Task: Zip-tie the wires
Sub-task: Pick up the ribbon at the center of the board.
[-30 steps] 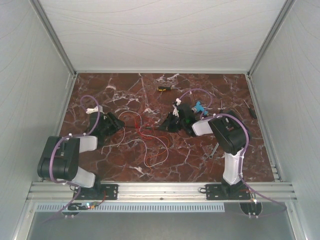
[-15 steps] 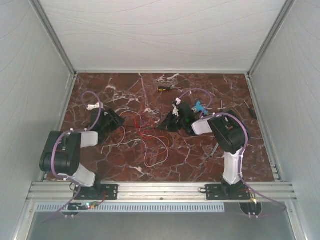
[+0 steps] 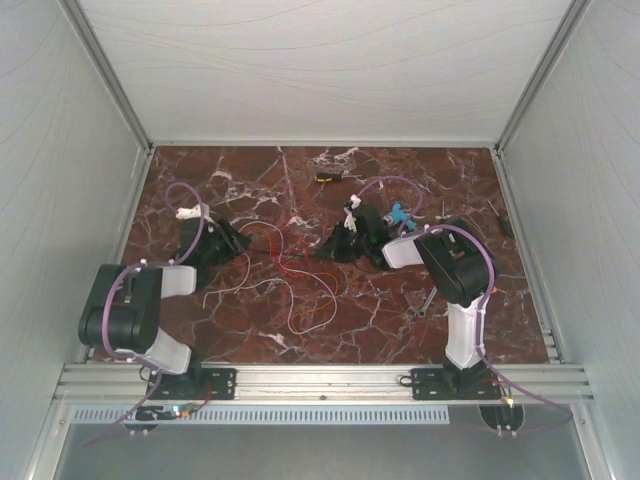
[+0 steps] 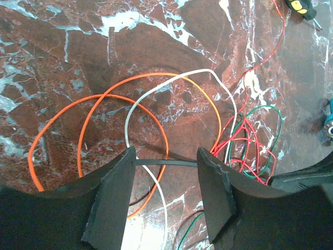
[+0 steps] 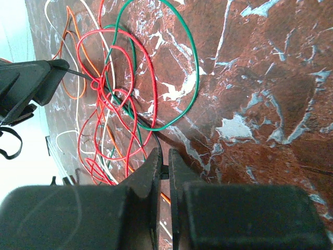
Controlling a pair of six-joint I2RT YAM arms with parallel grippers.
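The wires (image 3: 300, 285) lie in loose red, white, orange and green loops on the marble between the arms; they show as orange and white loops (image 4: 156, 99) and as red and green curls (image 5: 125, 83). The zip tie (image 4: 166, 162), a thin black strip, runs across the gap of my left gripper (image 4: 166, 151), whose jaws stand apart; both ends vanish behind the fingers. My right gripper (image 5: 162, 153) is shut on the zip tie's head end (image 5: 165, 172), low over the table. From above, the left gripper (image 3: 240, 243) and right gripper (image 3: 325, 250) face each other across the wires.
A black-and-yellow tool (image 3: 328, 178) lies toward the back, also in the left wrist view as the tool (image 4: 302, 6). A blue part (image 3: 398, 213) sits by the right arm. A small metal piece (image 3: 428, 305) lies at front right. White walls enclose the table.
The left arm has drawn back slightly, its gripper shifting a little toward the rear. The right arm and the wires look unmoved.
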